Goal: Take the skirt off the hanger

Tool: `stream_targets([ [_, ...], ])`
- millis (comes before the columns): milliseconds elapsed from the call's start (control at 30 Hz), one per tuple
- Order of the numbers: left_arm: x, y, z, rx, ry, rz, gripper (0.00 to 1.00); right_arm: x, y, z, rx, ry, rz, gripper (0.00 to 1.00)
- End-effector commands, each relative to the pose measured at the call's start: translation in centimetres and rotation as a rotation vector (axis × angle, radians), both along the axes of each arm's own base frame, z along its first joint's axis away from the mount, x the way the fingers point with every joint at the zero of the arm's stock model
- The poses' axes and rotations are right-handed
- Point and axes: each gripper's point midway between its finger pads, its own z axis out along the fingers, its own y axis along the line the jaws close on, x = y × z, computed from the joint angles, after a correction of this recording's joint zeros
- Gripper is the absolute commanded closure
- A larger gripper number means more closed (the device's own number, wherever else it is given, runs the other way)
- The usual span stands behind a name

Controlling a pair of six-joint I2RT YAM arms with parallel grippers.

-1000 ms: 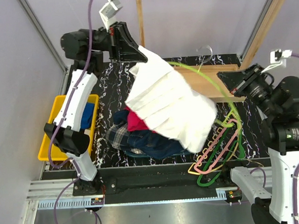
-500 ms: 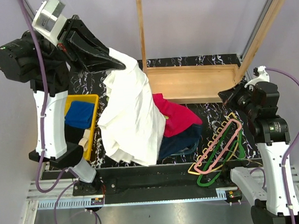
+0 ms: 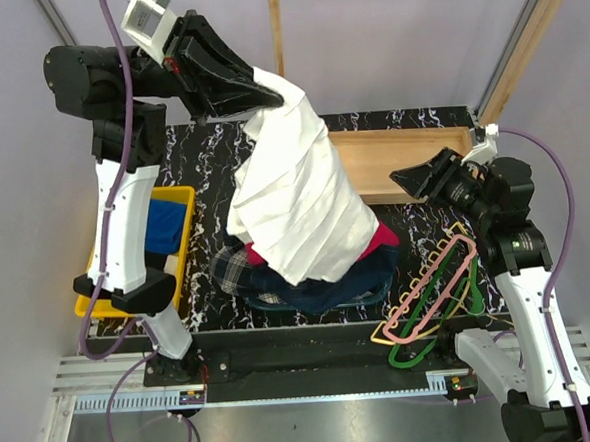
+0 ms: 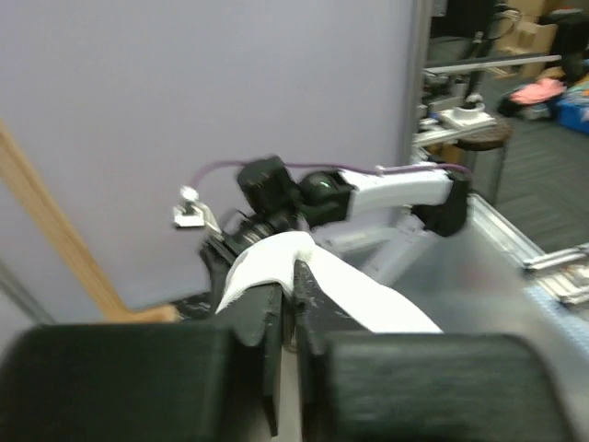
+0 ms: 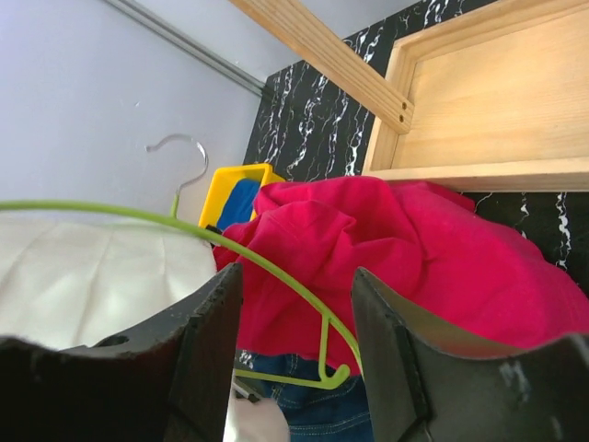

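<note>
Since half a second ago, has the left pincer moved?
Yes. The left pincer, shut on the white garment, has swung right, toward the wooden frame's left post.

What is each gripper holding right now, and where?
The left gripper pinches the white garment at its top edge; the right gripper is open, holding nothing.

One garment [image 3: 233,267] is checked in navy and dark grey with thin white lines, and at its 3 o'clock a red garment [image 5: 414,249] is seen. A white cloth [image 3: 299,206], a yellow bin [image 3: 173,192] and a black, white-veined table [image 3: 409,122] are shown.
</note>
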Motion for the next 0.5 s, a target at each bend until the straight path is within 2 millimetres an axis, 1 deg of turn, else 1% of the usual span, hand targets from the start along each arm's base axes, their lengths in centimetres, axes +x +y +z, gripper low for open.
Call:
stream_targets([
  [0, -2.4, 1.3, 7.4, -0.374, -0.414, 0.207, 0.74, -0.4, 0.4, 2.5, -0.011, -0.119, 0.027, 0.44],
  [33, -2.1, 1.0, 7.2, -0.37, -0.429, 0.236, 0.65, -0.2, 0.3, 2.3, -0.023, -0.12, 0.025, 0.44],
  [67, -3.3, 1.2, 7.9, -0.421, -0.579, 0.267, 0.63, -0.2, 0.4, 2.3, -0.028, -0.117, 0.028, 0.44],
  [100, -3.0, 1.3, 8.5, -0.453, -0.609, 0.323, 0.7, -0.1, 0.4, 2.3, -0.034, -0.114, 0.03, 0.44],
  [133, -3.0, 1.1, 7.6, -0.448, -0.623, 0.343, 0.74, 0.0, 0.3, 2.4, -0.04, -0.114, 0.029, 0.44],
  [167, -2.5, 1.1, 7.5, -0.469, -0.761, 0.395, 0.77, 0.1, 0.3, 2.2, -0.04, -0.106, 0.031, 0.45],
  [200, -2.1, 1.2, 7.4, -0.476, -0.813, 0.441, 0.82, 0.2, 0.4, 2.1, -0.04, -0.102, 0.036, 0.45],
  [233, -2.3, 1.0, 6.5, -0.464, -0.845, 0.452, 0.84, 0.4, 0.4, 1.9, -0.038, -0.091, 0.036, 0.45],
  [267, -2.2, 1.2, 6.8, -0.488, -0.991, 0.501, 0.87, 0.4, 0.5, 1.8, -0.035, -0.086, 0.037, 0.45],
  [300, -2.2, 1.3, 7.1, -0.503, -1.049, 0.534, 0.89, 0.5, 0.6, 1.2, -0.033, -0.073, 0.041, 0.45],
  [333, -2.6, 1.2, 7.4, -0.512, -1.091, 0.537, 0.91, 0.6, 0.6, 0.8, -0.026, -0.061, 0.045, 0.46],
  [367, -2.8, 1.4, 8.0, -0.519, -1.168, 0.553, 0.92, 0.5, 0.8, 0.7, -0.021, -0.064, 0.053, 0.46],
  [400, -2.7, 1.5, 8.3, -0.51, -1.17, 0.566, 0.92, 0.6, 0.9, -0.3, -0.015, -0.044, 0.059, 0.46],
  [433, -1.1, 0.4, 7.3, -0.451, -1.12, 0.562, 0.93, 0.6, 1.0, -0.5, -0.005, -0.037, 0.06, 0.46],
  [467, -2.0, 1.5, 8.8, -0.478, -1.16, 0.596, 0.94, 0.5, 1.1, -0.7, 0.001, -0.044, 0.068, 0.46],
])
